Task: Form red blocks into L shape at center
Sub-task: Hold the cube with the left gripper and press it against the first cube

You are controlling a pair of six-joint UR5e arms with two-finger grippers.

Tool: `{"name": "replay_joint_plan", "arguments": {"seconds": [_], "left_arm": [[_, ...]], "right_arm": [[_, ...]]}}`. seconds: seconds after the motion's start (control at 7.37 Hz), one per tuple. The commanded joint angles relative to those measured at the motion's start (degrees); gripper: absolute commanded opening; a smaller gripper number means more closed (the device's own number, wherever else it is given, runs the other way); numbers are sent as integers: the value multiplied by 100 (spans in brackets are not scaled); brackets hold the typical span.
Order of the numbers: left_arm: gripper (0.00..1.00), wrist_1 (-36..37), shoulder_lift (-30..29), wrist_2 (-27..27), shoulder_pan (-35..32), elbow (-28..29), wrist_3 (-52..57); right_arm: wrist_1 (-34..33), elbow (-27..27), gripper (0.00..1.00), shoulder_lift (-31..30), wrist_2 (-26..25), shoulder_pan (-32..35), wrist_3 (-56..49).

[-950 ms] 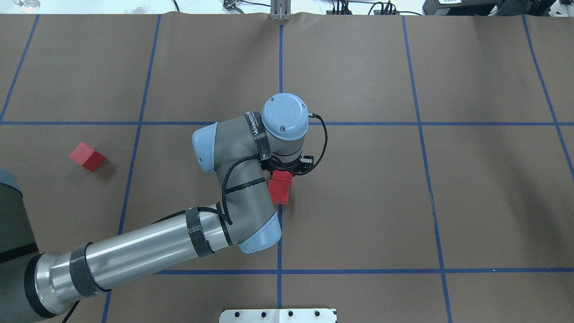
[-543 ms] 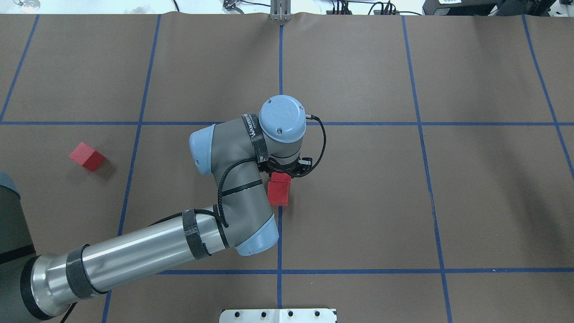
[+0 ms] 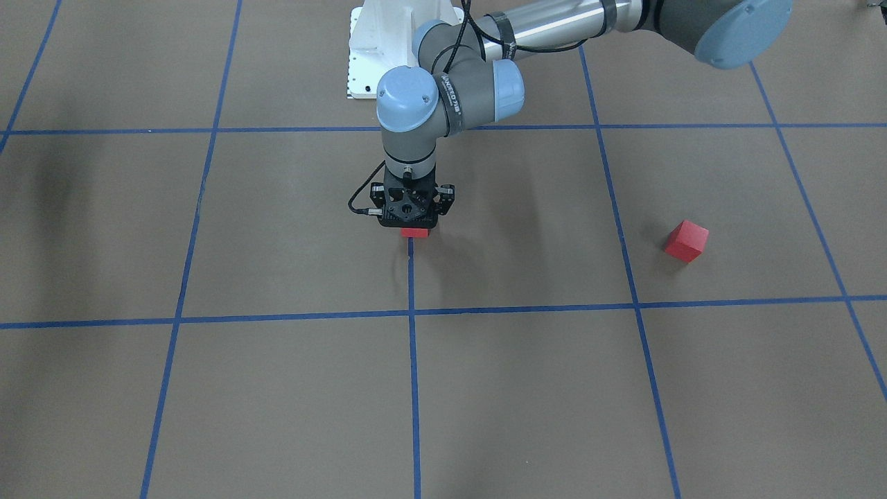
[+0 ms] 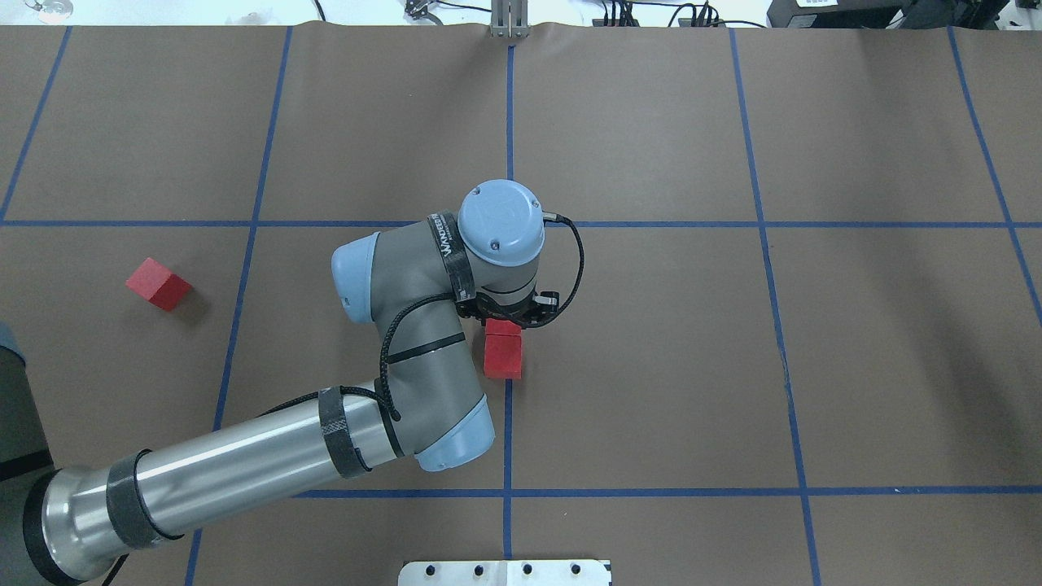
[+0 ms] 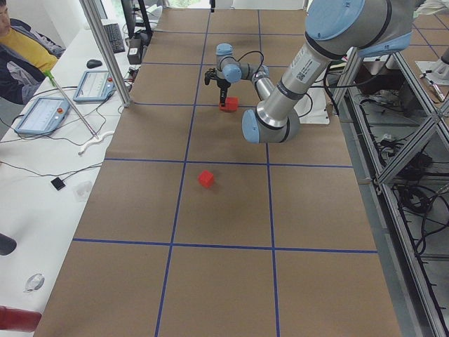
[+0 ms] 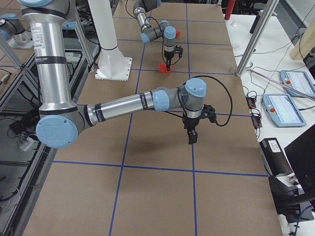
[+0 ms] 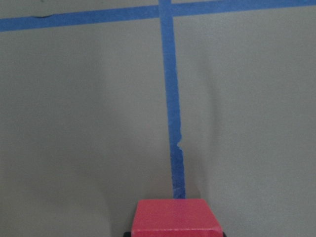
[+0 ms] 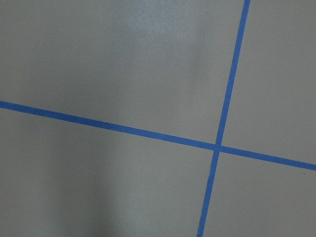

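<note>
— Where're the red blocks?
— Two touching at table ctr, on the blue tape line. Left tool right on top, clamped narrow on the far block. Third block well off, robot's left.
— Any writing?
— White print on wrist strap, unreadable. Right tool: wide or narrow, can't tell.

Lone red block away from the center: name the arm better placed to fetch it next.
Left. The lone block lies on the robot's left half of the table, and the left gripper is at the center blocks. The right gripper hovers on the opposite side.
</note>
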Motion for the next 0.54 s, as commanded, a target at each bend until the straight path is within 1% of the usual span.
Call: {"name": "replay_joint_plan", "arguments": {"seconds": [0.0, 0.27, 0.41], "left_arm": [[0, 0, -5, 0, 26, 5, 0], [3, 0, 3, 0, 53, 5, 0], [7, 0, 3, 0, 53, 5, 0]], "right_arm": [[0, -12, 100, -6, 0, 0, -1], [0, -12, 100, -6, 0, 0, -1], [0, -12, 100, -6, 0, 0, -1]]}}
